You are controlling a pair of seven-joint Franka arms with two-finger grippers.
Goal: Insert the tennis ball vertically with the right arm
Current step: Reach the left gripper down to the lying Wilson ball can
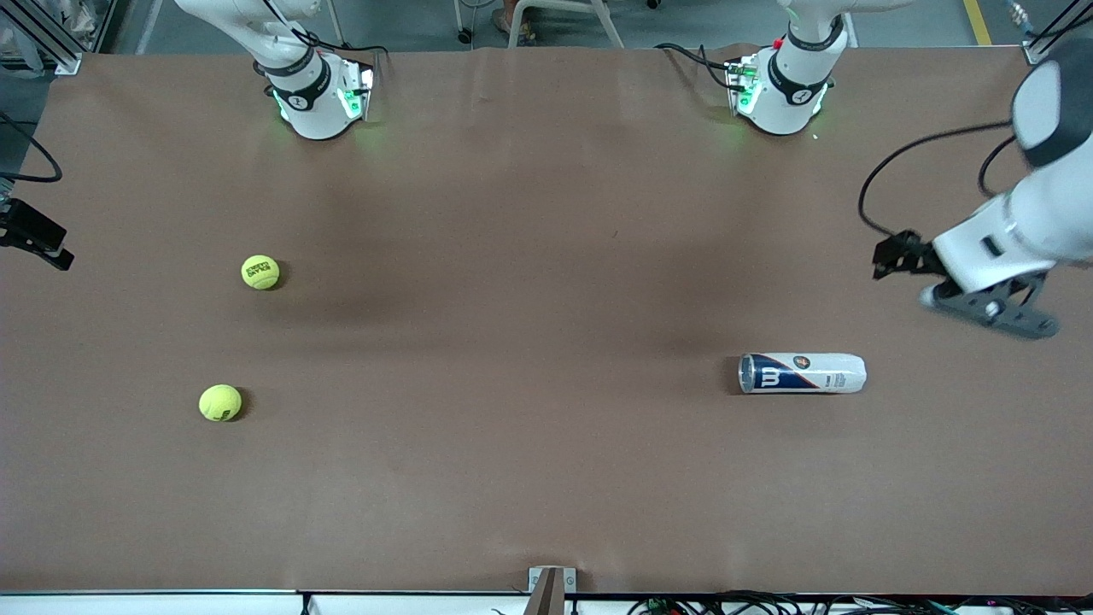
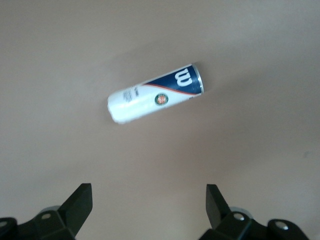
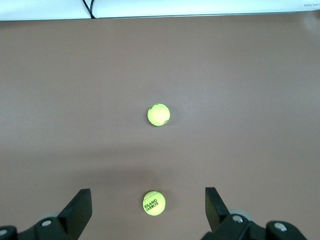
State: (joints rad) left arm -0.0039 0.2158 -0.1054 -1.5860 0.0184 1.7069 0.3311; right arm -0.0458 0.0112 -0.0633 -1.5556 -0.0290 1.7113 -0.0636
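Bare table (image 1: 512, 342) surrounds both tennis balls (image 1: 260, 272) and the lying can (image 1: 803, 373).

A brown counter (image 1: 529, 342) carries two tennis balls, one (image 1: 260, 272) farther from the front camera than the other (image 1: 220, 402), toward the right arm's end. A ball can (image 1: 802, 373) lies on its side toward the left arm's end.

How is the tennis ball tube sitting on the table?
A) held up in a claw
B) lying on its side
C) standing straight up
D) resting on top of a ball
B: the tennis ball tube lies flat on its side on the brown table, with nothing touching it.
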